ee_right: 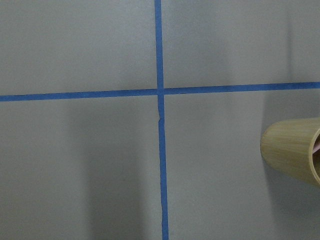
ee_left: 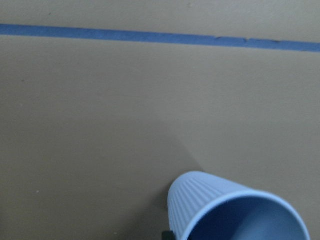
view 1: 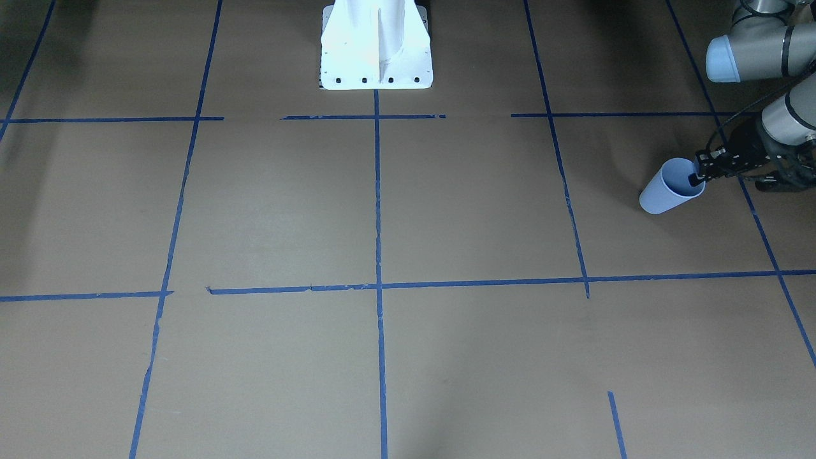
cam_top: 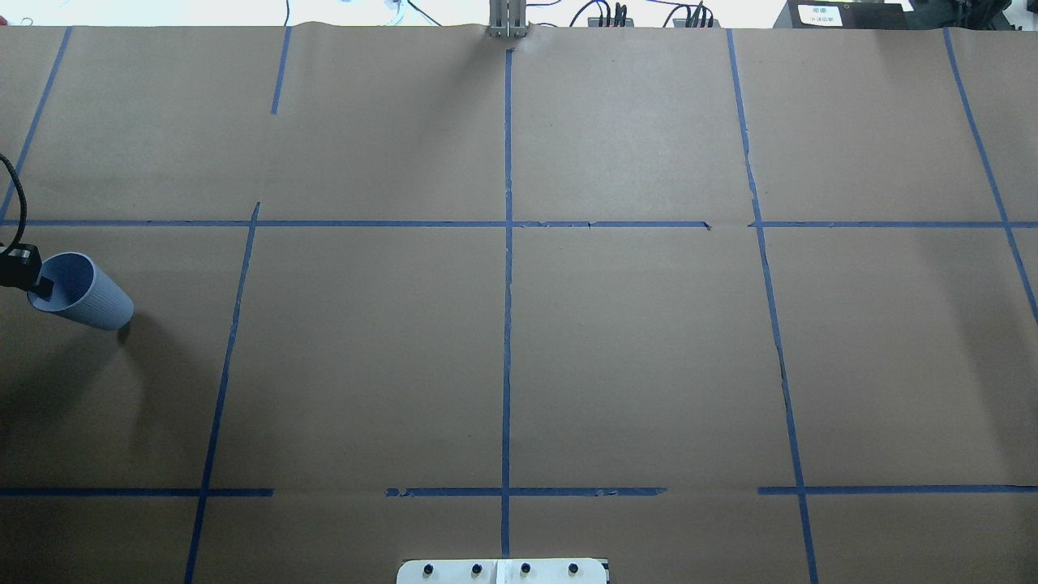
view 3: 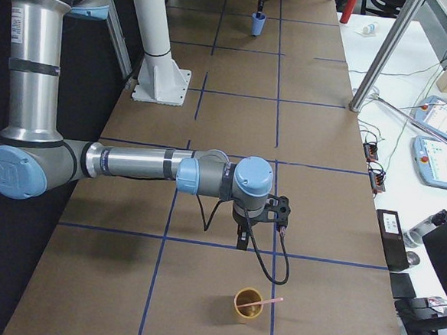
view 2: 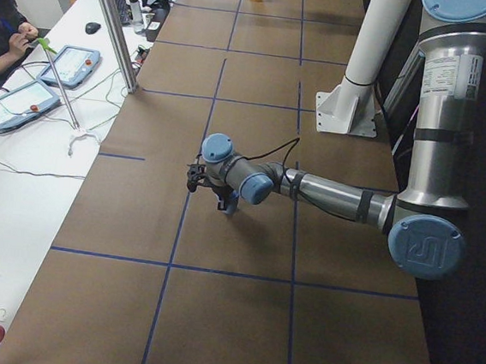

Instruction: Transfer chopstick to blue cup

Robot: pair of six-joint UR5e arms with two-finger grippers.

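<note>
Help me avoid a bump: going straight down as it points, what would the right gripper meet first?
Probably the table by the blue tape line, not the wooden cup; depth is unclear.

blue cup: ribbed, light blue, possibly tilted | chopstick: pink, leaning in tan cup, tip over rim

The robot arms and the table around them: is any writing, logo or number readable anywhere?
None reads clearly.
White label on the black box: print too small.
Blue joint cap: a moulded logo, letters not legible.
Tablet screen: too blurred.
</note>
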